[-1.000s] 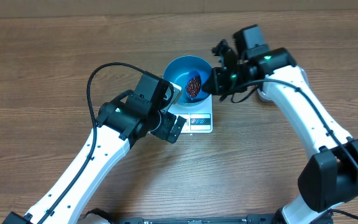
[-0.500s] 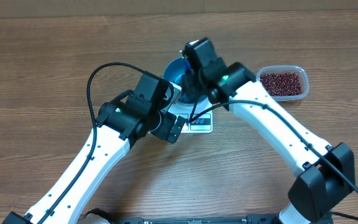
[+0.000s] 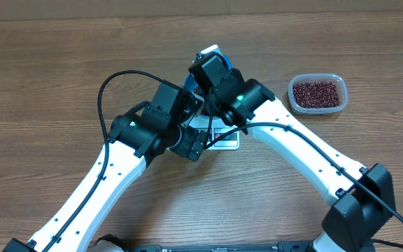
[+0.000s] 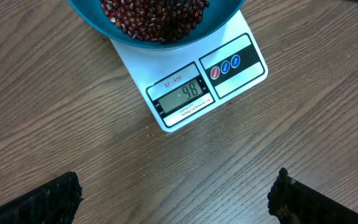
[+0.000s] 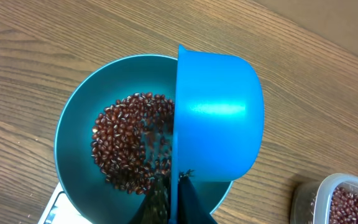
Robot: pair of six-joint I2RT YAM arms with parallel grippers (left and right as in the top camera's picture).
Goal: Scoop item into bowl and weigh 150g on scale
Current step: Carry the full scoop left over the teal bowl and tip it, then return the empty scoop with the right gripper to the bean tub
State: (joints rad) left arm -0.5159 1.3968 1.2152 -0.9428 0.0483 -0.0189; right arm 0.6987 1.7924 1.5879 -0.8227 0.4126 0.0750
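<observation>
Brown wood-grain table (image 4: 73, 124) — on it the white scale (image 4: 191, 93), labelled SF-400, display reading 98. The blue bowl (image 5: 79, 124) sits on the scale, beans (image 5: 126, 143) heaped inside. The right gripper (image 5: 166, 202) clamps a blue scoop (image 5: 219, 118) tipped over the bowl; the left gripper (image 4: 176, 199) hangs with fingers wide apart.

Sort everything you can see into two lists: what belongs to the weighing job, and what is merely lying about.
In use: beans, blue bowl, scale, scoop in the right gripper, tub of beans.
Idle: left gripper, open and holding nothing; wooden table.
</observation>
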